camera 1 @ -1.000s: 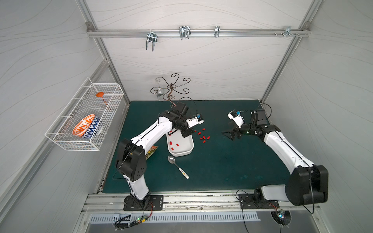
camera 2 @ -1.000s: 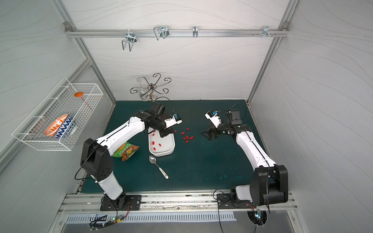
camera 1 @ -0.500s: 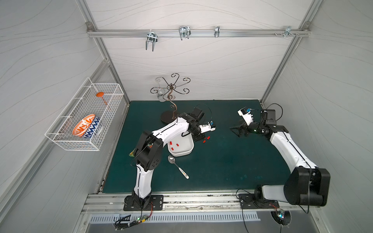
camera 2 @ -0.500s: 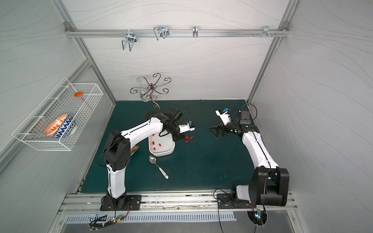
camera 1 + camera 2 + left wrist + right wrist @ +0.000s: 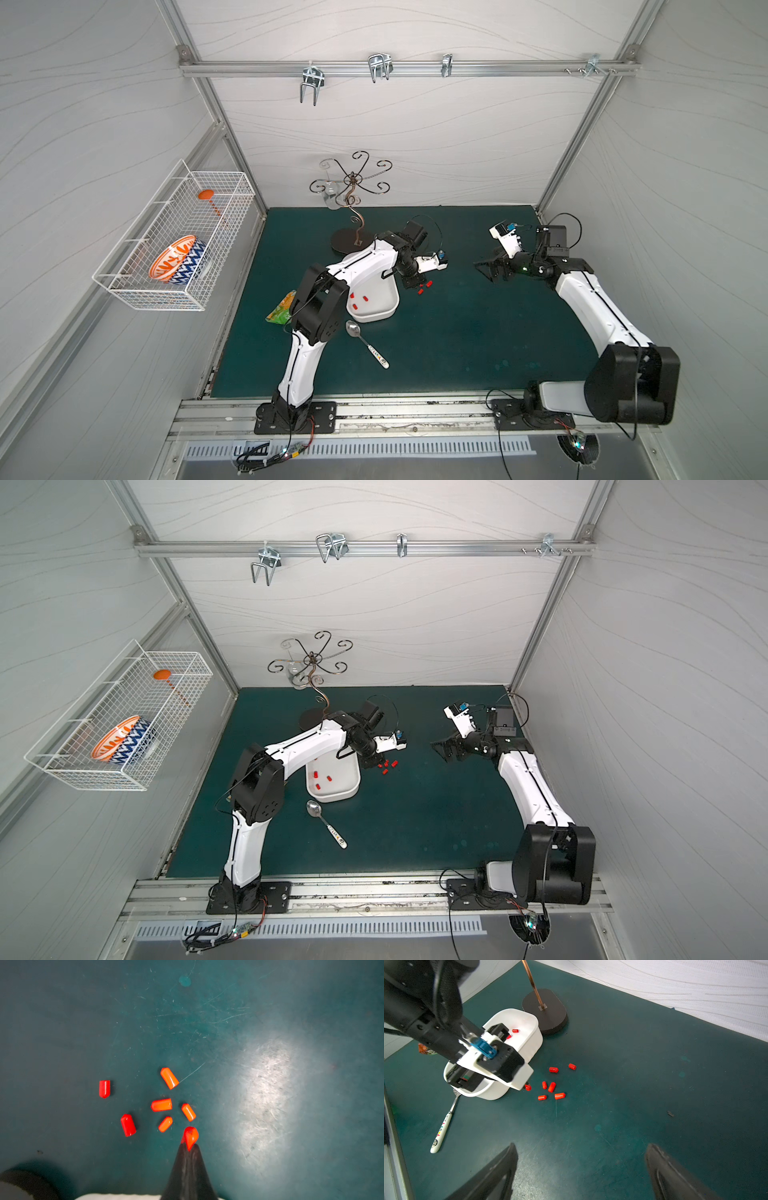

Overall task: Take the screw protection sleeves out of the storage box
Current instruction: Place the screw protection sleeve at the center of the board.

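In a top view you saw three screw protection sleeves [image 5: 365, 298] in the storage box [image 5: 376, 319], with others on the green bench [image 5: 457, 340] beside it. Your left wrist view showed the left gripper [image 5: 188, 1148] clenched on one sleeve, six loose nearby. Your right wrist view showed the right gripper [image 5: 579, 1167] spread wide, empty, over scratched bench.

screw protection sleeves [image 5: 161, 1104]: bright red-orange. storage box [image 5: 536, 1041]: plain white. worktop [image 5: 457, 332]: dark teal. bowl [image 5: 176, 266], at 9 o'clock: orange-white inside, blue-white zigzag outside.
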Action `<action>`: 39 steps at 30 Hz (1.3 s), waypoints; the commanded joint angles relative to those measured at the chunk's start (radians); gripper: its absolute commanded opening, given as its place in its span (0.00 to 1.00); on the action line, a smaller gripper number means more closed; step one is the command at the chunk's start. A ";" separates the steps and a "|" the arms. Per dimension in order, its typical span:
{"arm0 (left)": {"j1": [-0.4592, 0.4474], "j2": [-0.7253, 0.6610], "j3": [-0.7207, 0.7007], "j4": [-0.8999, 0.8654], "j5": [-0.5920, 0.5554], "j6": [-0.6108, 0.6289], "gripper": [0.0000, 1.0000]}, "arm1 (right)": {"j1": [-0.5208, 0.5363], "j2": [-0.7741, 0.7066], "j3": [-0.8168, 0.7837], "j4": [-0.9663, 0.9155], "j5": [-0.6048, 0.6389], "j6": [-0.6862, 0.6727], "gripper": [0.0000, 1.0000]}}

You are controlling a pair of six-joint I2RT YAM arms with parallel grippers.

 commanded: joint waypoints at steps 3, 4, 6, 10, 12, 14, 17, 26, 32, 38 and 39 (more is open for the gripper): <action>-0.004 0.084 0.087 -0.001 -0.076 0.016 0.00 | 0.001 0.002 0.017 -0.020 -0.002 0.005 0.99; -0.004 0.097 0.113 0.004 -0.085 0.010 0.00 | 0.001 0.001 0.015 -0.019 -0.003 0.006 0.99; -0.004 0.127 0.157 0.005 -0.099 -0.001 0.00 | 0.000 0.000 0.015 -0.019 -0.004 0.009 0.99; -0.002 0.183 0.230 -0.008 -0.105 -0.011 0.00 | 0.001 -0.002 0.015 -0.019 -0.005 0.008 0.99; -0.002 0.208 0.255 -0.009 -0.119 -0.005 0.00 | -0.001 -0.001 0.015 -0.019 -0.005 0.008 0.99; -0.001 0.228 0.269 -0.003 -0.132 0.002 0.00 | 0.000 0.000 0.015 -0.018 -0.005 0.006 0.99; -0.001 0.258 0.303 -0.013 -0.130 0.005 0.00 | -0.002 0.001 0.014 -0.016 -0.009 0.012 0.99; 0.003 0.293 0.340 -0.027 -0.143 0.007 0.13 | -0.002 0.000 0.014 -0.019 -0.013 0.003 0.99; 0.007 0.269 0.339 -0.038 -0.130 0.004 0.23 | -0.002 -0.005 0.014 -0.019 -0.013 0.004 0.99; 0.017 0.248 0.340 -0.041 -0.127 0.007 0.26 | -0.003 -0.007 0.012 -0.020 -0.016 0.004 0.99; 0.020 0.240 0.340 -0.046 -0.122 0.006 0.26 | -0.002 -0.008 0.013 -0.019 -0.016 0.002 0.99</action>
